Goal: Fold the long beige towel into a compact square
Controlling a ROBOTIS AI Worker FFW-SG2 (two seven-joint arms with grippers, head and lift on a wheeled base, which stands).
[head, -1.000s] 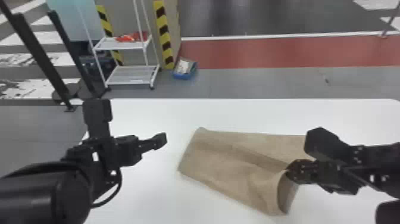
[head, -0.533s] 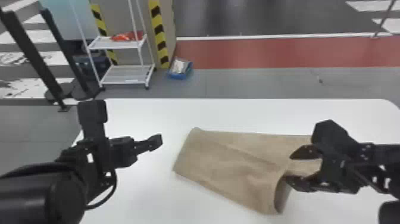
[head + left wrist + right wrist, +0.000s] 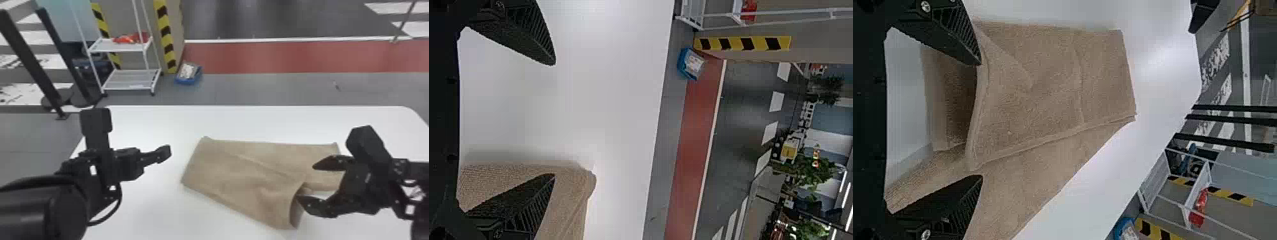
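Note:
The beige towel (image 3: 249, 175) lies on the white table, folded over itself, its near layer slanting across the far one, with a raised, curled edge at the right. My right gripper (image 3: 308, 182) stands open at that curled edge. In the right wrist view the right gripper (image 3: 980, 120) has its fingers apart over the towel (image 3: 1053, 90), with the lifted fold edge between them. My left gripper (image 3: 164, 153) is left of the towel, apart from it. In the left wrist view, the left gripper (image 3: 554, 120) is open, one finger in front of the towel's end (image 3: 574, 200).
The white table (image 3: 153, 204) carries the towel, with its far edge running across behind. Beyond it on the floor stand a white shelf rack (image 3: 131, 79), a blue bin (image 3: 188, 75) and dark posts (image 3: 32, 60) at the left.
My right gripper has opened, its fingers spreading from the towel's curled edge, and has shifted slightly right. The towel and left arm look the same apart from a small shift of the head view.

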